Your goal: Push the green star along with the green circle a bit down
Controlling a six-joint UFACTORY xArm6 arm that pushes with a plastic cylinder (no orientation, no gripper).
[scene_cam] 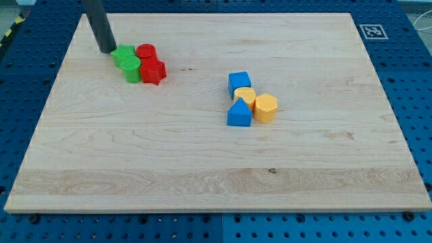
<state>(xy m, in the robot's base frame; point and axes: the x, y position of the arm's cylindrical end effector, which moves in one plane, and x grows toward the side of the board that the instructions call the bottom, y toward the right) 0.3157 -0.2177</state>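
Observation:
Two green blocks sit touching at the board's upper left. The upper one (123,56) looks like the green star, and the lower one (131,69) looks like the green circle. My tip (106,50) rests on the board just left of the green star, touching or almost touching it. The dark rod rises from the tip out of the view's top. A red circle (146,52) and a red star (154,71) press against the right side of the green pair.
A second cluster lies right of centre: a blue cube (239,82), a yellow block (244,96), a yellow hexagon (266,107) and a blue triangle (239,113). A black-and-white marker (370,31) is at the wooden board's (202,175) top right corner.

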